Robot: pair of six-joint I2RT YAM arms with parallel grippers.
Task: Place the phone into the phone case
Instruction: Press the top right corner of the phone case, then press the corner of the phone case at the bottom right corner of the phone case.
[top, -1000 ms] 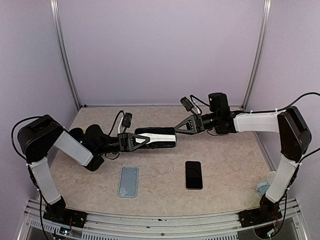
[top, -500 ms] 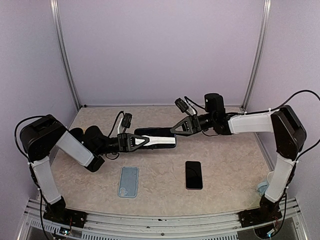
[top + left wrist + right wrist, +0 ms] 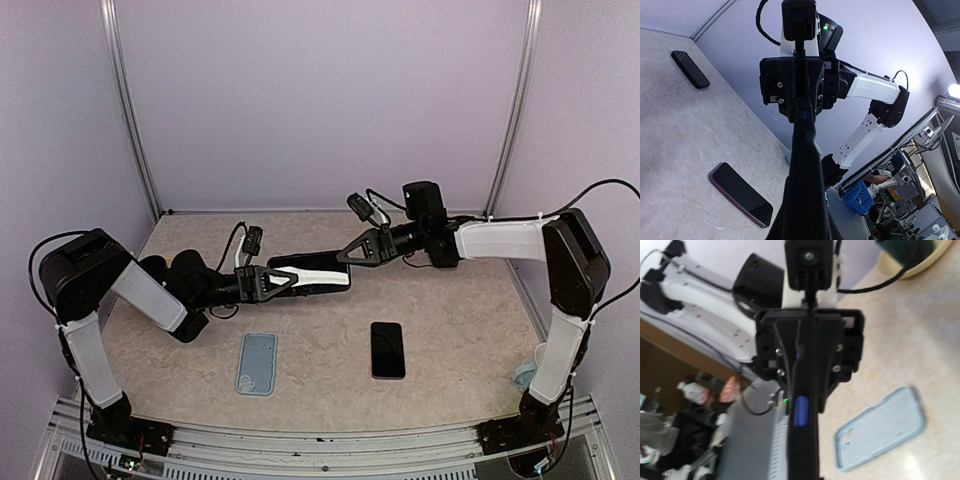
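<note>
1. From the far left, the left gripper (image 3: pixel 288 281) reaches in high over the table (image 3: pixel 460 330). Its claw is pinched almost closed on the left end of a dark slab (image 3: pixel 318 276), carrying it level and clear of the surface.
2. Nearer the front edge, below that grip, the light blue phone case (image 3: pixel 257 362) lies flat on the table. Nothing sits inside it and neither arm touches it.
3. Mid-scene, the slab bridges the gap between the two claws. Edge-on in the wrist views it is thin, with a small blue side button. I take it for a phone, bare or cased, but cannot tell which.
4. Just right of that, the right gripper (image 3: pixel 345 259) faces the left one, its claw squeezed down on the slab's right end. Gripping both ends probably steadies the slab for a handover or a re-grip.
5. Right of the case and well apart from it, a black phone (image 3: pixel 388 350) lies flat on the table, untouched.
6. No phone is in the case yet, so the fitting step is not done.
</note>
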